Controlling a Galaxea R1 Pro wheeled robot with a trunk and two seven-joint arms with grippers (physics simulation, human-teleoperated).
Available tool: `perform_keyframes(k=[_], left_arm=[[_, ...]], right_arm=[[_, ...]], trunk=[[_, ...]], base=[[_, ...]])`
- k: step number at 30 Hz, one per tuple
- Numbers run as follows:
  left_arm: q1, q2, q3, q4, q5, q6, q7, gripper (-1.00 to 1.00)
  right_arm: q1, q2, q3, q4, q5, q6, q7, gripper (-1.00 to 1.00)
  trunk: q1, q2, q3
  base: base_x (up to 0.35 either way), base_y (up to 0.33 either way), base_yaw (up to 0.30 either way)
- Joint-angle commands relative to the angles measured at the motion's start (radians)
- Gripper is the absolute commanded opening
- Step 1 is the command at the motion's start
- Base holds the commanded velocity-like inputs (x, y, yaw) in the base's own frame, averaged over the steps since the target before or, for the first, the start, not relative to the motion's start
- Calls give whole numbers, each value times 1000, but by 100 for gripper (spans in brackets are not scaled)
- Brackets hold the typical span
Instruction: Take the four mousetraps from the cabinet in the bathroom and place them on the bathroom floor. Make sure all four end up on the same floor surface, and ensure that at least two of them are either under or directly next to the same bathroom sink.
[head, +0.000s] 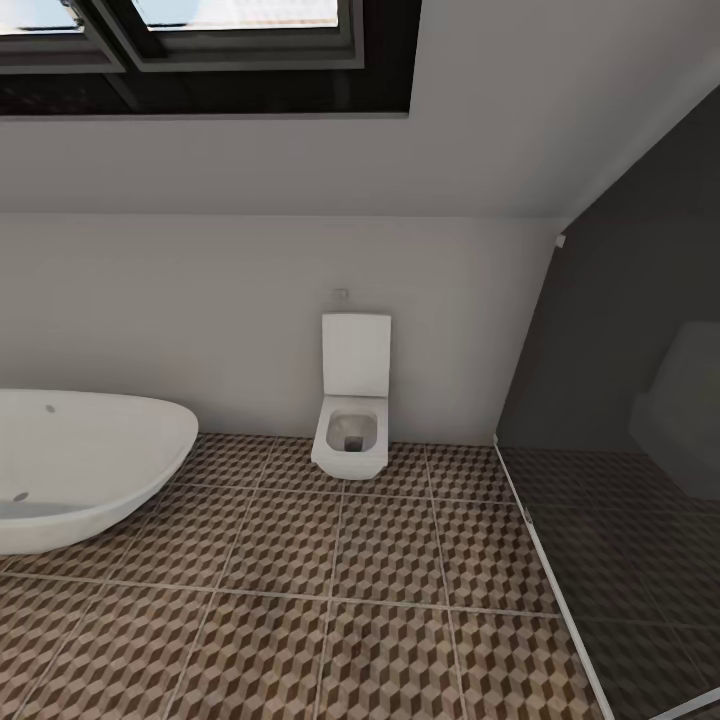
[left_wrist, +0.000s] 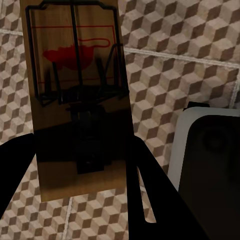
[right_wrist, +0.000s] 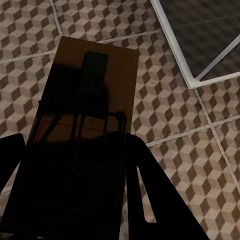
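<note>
Head view toilet (head: 351, 410), bathtub (head: 80, 465), left gripper (left_wrist: 82, 200) holding mousetrap (left_wrist: 77, 100), right gripper (right_wrist: 75, 210) holding second mousetrap (right_wrist: 82, 125)

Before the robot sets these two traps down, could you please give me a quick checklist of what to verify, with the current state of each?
1. Left gripper holds a mousetrap: ok.
2. Right gripper holds a second mousetrap: ok.
3. Cube-patterned bathroom floor lies under both arms: ok.
4. Sink in sight for placing beside it: not ok; the head view faces the toilet and bathtub.
5. Other two mousetraps accounted for: cannot tell.
</note>
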Motion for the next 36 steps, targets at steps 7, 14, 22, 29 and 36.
perform_keyframes(k=[7, 14, 22, 29, 36], left_arm=[[-1, -1, -7, 3, -2, -4, 6, -100], [-1, -1, -7, 3, -2, -4, 6, -100], [-1, -1, -7, 3, -2, -4, 6, -100], [-1, -1, -7, 3, -2, -4, 6, -100], [-1, -1, -7, 3, -2, -3, 6, -100]], right_arm=[[-1, 0, 9, 0, -2, -1, -9, -100], [-1, 0, 9, 0, -2, -1, -9, -100], [-1, 0, 9, -1, -2, -1, -9, -100], [-1, 0, 9, 0, -2, -1, -9, -100], [-1, 0, 9, 0, -2, -1, -9, -100]], trunk=[[1, -2, -2], [1, -2, -2], [1, -2, -2], [1, -2, -2], [1, -2, -2]], base=[[0, 0, 0], [0, 0, 0], [0, 0, 0], [0, 0, 0], [0, 0, 0]])
